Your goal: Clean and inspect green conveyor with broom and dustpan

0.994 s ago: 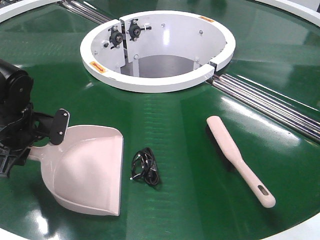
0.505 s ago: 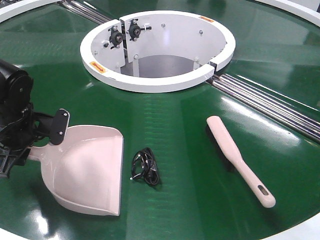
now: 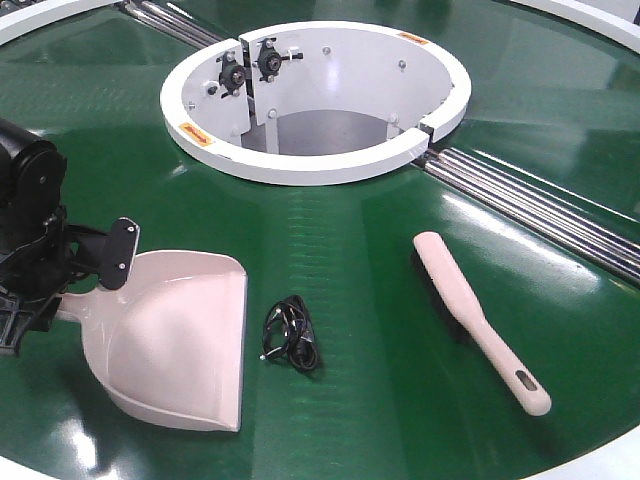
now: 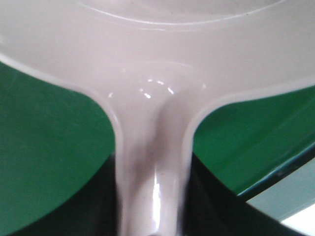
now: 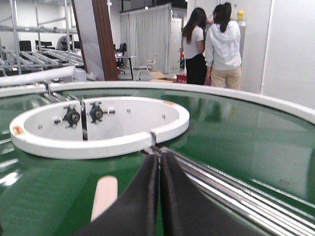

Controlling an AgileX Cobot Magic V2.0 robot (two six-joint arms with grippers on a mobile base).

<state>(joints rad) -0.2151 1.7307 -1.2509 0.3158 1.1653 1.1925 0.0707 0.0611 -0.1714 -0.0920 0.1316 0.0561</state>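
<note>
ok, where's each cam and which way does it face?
Exterior front: above the green conveyor, looking down toward the white hub; left gripper at left edge.
Left wrist: over the dustpan handle, facing the scoop; fingers flank it.
Right wrist: low over belt, facing hub and room; shut right gripper below.
Shared: front and right wrist both show hub, broom.

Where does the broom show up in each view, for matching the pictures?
Front view: the broom lies right of centre on the green conveyor.
Left wrist: not in it.
Right wrist: its pale end shows at lower left.
Shared landmark: the white ring hub, front and right wrist views.
</note>
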